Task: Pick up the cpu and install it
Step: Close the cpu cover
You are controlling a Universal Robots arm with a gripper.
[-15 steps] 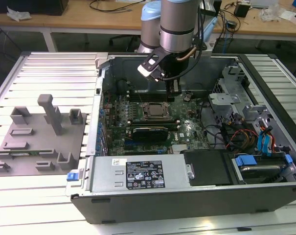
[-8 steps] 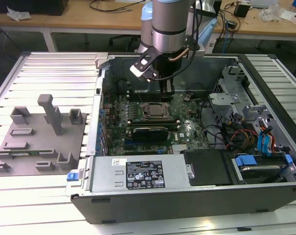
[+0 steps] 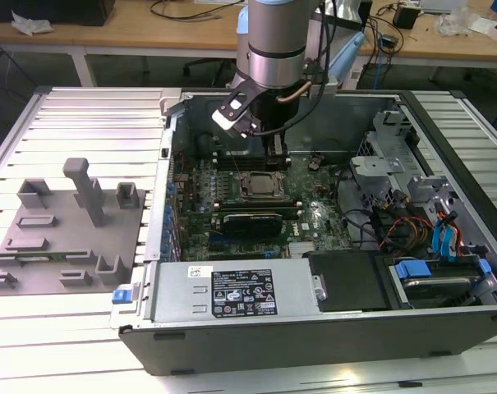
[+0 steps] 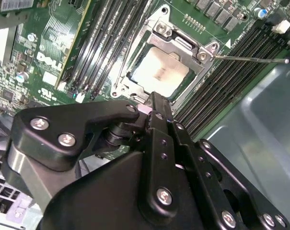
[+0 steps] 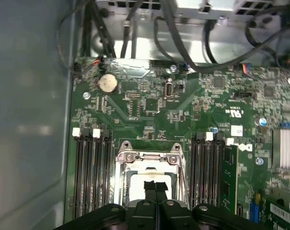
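The cpu (image 4: 159, 72) lies in its socket (image 4: 202, 55) already. My gripper (image 5: 155, 188), fingers together and empty, hangs at its twelve o'clock in the exterior view.

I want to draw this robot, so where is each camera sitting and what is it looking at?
Exterior view: off the arm, above the open computer case, looking down into it; the arm and pincer show.
First wrist view: on the arm, looking along the shut pincer at the motherboard.
Second wrist view: on the arm, looking past the pincer at the cpu in its socket.
Shared: both wrist views show the pincer tips over the socket.
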